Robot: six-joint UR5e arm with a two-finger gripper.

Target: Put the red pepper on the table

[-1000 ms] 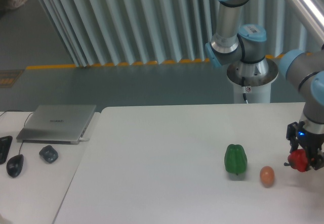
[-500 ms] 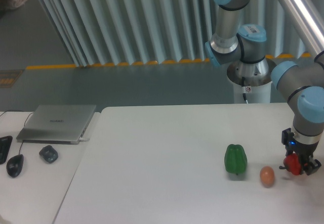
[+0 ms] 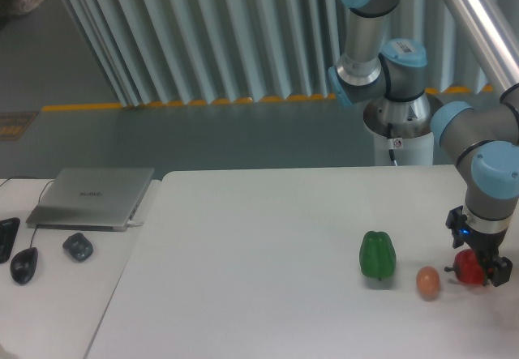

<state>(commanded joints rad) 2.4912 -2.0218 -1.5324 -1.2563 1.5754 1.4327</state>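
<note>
Nearest the camera on the right, the end effector [image 3: 473, 268] stands around the red pepper [image 3: 469, 267], a small glossy rounded fruit, with its dark fingers open. The pepper sits low at the smooth white desk [image 3: 259, 237], near its right edge; whether it touches the surface cannot be told. Just to the left of the pepper lies a small orange egg-shaped thing [image 3: 427, 282], matte and oval, close to the pepper but apart from it. Left again stands the green bell pepper [image 3: 378, 254], upright, lobed and a little larger than the red one, with a dull sheen.

On the far left, an adjoining white desk [image 3: 49, 294] carries a dark computer mouse [image 3: 23, 265], a smaller rounded grey object [image 3: 78, 247] and, behind them, a closed silver laptop [image 3: 92, 198] with a flat metallic lid.

Above the end effector rises the arm [image 3: 486, 164], made of smooth grey tubes with pale blue joint caps, leading back to its round base [image 3: 403, 120] beyond the desk. Farthest back hangs a wall of pale vertical ribbed slats [image 3: 203, 35] over a grey floor with a yellow stripe [image 3: 162, 104].
</note>
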